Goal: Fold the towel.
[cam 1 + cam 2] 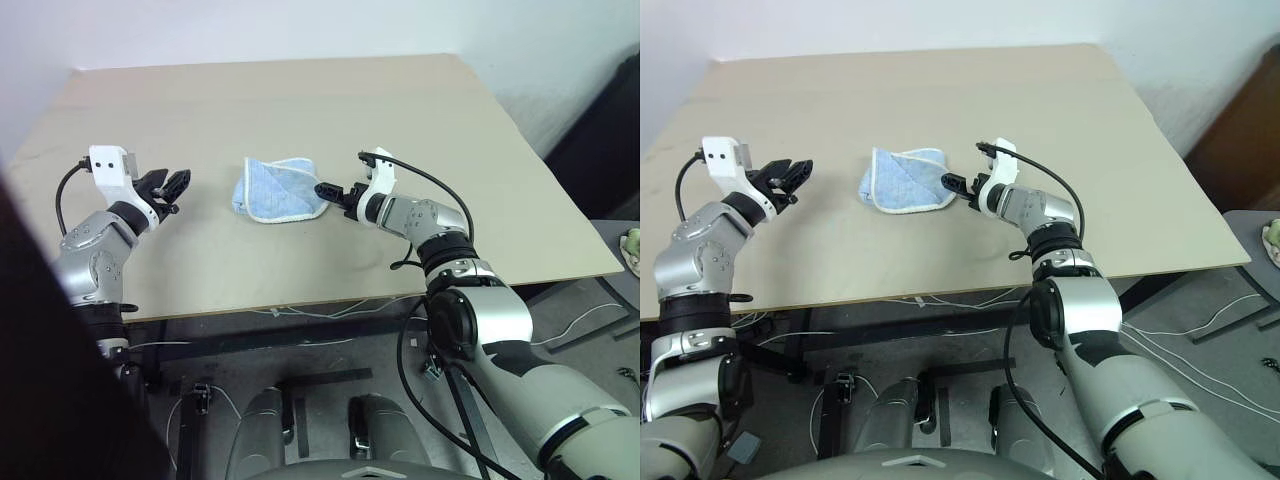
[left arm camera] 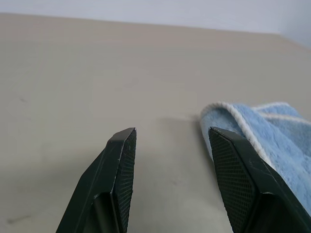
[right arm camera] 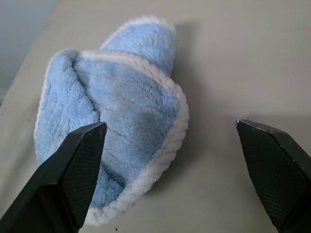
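The towel (image 1: 275,190) lies in a folded, bunched light-blue heap with whitish edging near the middle of the beige table (image 1: 330,110). My right gripper (image 1: 330,190) sits just at the towel's right edge, pointing at it. Its jaws stand wide open in the right wrist view, with the towel (image 3: 126,111) lying just ahead and nothing gripped. My left gripper (image 1: 172,183) hovers well to the left of the towel, open and empty. In the left wrist view the towel (image 2: 272,131) shows beyond one black finger (image 2: 243,174).
The table's front edge (image 1: 330,300) runs close below both arms, and its right edge slants away at the right. Cables (image 1: 320,310) hang under the front edge. A dark cabinet (image 1: 600,130) stands past the table's right side.
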